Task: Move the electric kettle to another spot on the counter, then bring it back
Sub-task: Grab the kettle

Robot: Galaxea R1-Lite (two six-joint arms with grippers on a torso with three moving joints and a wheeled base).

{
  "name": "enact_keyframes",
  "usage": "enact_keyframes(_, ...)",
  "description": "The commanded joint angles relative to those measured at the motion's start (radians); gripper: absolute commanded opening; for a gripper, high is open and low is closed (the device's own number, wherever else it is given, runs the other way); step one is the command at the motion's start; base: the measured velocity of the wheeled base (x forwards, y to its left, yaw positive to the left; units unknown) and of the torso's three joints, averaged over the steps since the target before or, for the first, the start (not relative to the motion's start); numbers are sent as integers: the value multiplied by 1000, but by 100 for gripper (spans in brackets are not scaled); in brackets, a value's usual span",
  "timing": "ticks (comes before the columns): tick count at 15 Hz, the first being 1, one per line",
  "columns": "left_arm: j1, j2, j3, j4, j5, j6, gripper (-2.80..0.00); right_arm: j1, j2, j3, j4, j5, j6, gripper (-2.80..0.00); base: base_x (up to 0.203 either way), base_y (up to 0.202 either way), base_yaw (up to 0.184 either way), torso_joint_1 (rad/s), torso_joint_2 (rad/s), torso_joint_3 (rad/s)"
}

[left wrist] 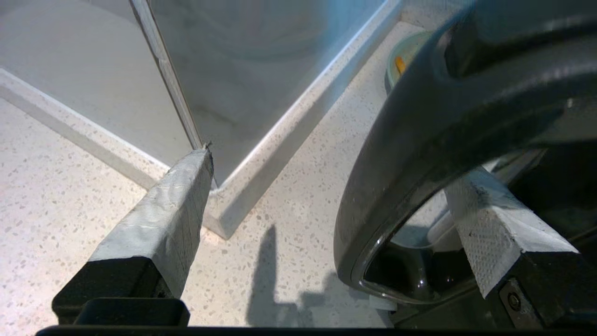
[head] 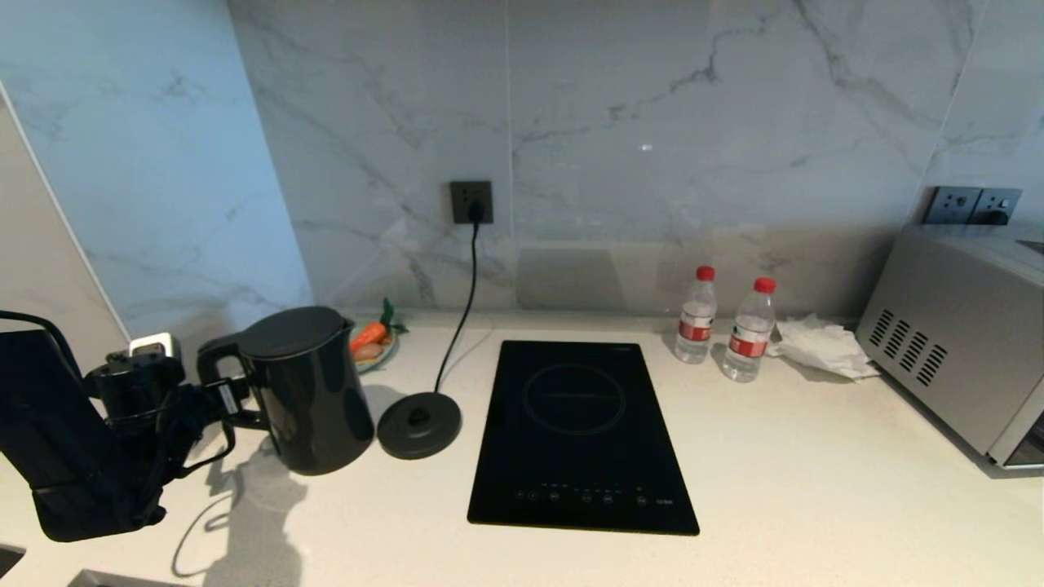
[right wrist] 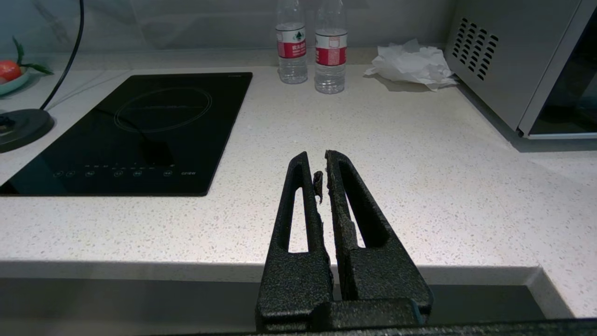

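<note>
The left gripper (left wrist: 326, 186) sat at the table's (head: 816, 489) far left, jaws spread wide astride the upright electric kettle's (head: 306, 391) loop handle (left wrist: 396, 154), gripping nothing.

Your head view looks down over the counter (head: 816, 456); left wrist view sits close against the electric kettle (left wrist: 443, 116); right wrist view shares the induction hob (right wrist: 140, 130).

Kettle (head: 306, 391) on counter (head: 816, 489), left of base disc (head: 419, 424); hob (head: 581, 436) right.
</note>
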Motion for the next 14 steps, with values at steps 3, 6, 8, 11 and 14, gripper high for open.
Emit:
enact_keyframes(3,1,2,-15,-33,5,2,0,0,0,0,0,0,0,-280,0,0,0,0,0,0)
enact_keyframes(6,10,29,-14,-136,6,32,0,0,0,0,0,0,0,-280,0,0,0,0,0,0)
enact_keyframes(8,10,21,-16,-138,4,33,0,0,0,1,0,0,0,-280,0,0,0,0,0,0)
enact_keyframes(11,7,15,-27,-138,6,33,0,0,0,0,0,0,0,-280,0,0,0,0,0,0)
enact_keyframes(14,7,11,-37,-135,6,33,0,0,0,0,0,0,0,-280,0,0,0,0,0,0)
